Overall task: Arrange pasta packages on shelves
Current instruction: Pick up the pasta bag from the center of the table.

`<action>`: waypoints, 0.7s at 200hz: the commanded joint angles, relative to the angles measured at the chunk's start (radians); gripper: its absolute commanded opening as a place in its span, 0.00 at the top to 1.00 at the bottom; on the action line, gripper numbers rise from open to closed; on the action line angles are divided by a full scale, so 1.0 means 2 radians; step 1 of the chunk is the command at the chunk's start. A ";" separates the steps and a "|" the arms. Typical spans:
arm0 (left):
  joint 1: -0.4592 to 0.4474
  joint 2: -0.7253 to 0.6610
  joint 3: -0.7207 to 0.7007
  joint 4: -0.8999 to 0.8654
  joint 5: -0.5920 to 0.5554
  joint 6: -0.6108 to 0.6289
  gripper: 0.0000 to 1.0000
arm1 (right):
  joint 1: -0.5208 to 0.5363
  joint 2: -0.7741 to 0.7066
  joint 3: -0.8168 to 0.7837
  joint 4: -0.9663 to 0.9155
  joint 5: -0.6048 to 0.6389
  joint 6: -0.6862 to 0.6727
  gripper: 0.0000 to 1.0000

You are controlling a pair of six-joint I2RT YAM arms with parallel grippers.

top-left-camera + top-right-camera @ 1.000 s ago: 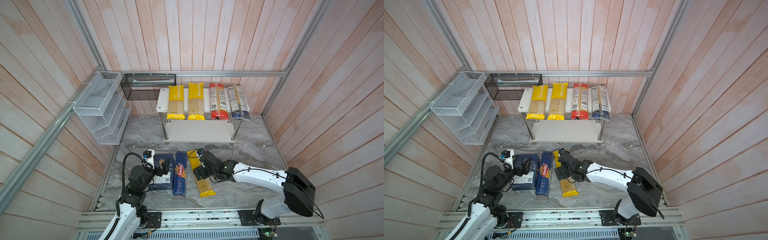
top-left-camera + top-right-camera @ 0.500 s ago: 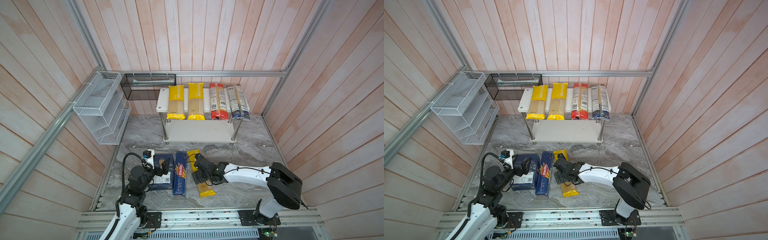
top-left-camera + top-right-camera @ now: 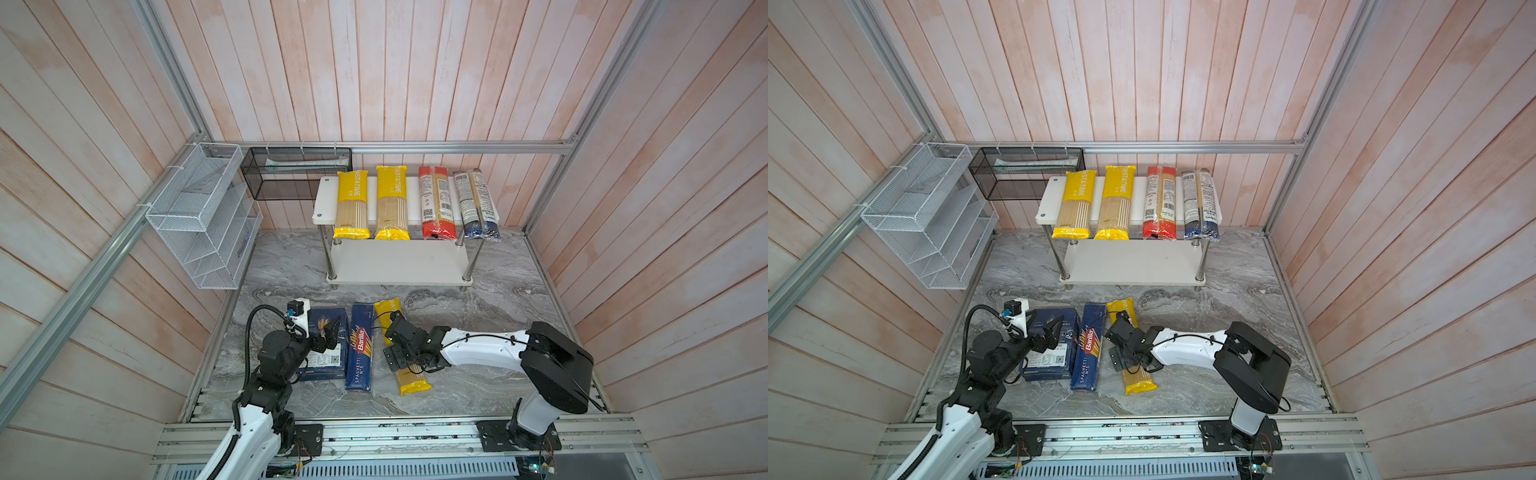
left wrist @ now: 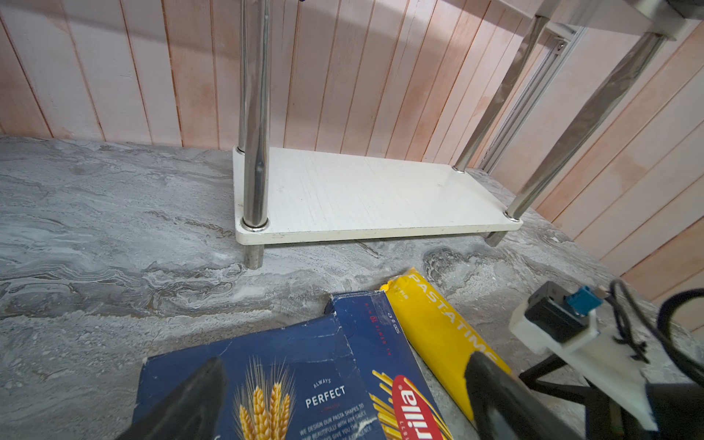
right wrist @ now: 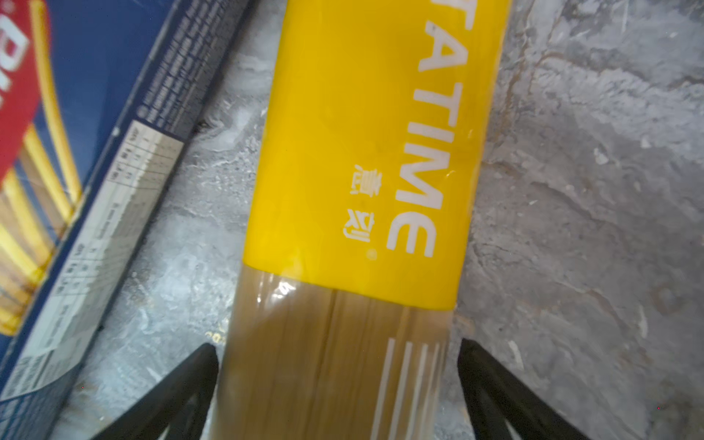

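Now the right gripper (image 5: 337,354), jaws spread, sits lower than a second ago, straddling the yellow PASTATIME bag (image 3: 410,380) lying on the counter (image 3: 478,303) beside the narrow Barilla box (image 3: 360,353), while the left gripper (image 4: 346,362), likewise spread, hovers unmoved over the wide Barilla box (image 4: 312,343).

4 bags (image 3: 390,203) lie side by side on the top shelf (image 3: 324,199), and 2 boxes (image 3: 360,349) and 1 bag (image 3: 411,382) lie on the counter (image 3: 478,299) before it.
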 commanded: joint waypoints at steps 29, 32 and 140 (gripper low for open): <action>0.002 -0.005 0.004 0.008 0.000 0.007 0.00 | 0.004 0.008 -0.002 -0.009 0.011 0.018 0.02; 0.002 -0.005 0.005 0.008 0.000 0.007 0.00 | 0.003 0.008 -0.002 -0.008 0.011 0.019 0.02; 0.001 -0.008 0.003 0.007 -0.003 0.007 0.00 | 0.008 0.037 0.002 -0.013 0.017 0.032 0.02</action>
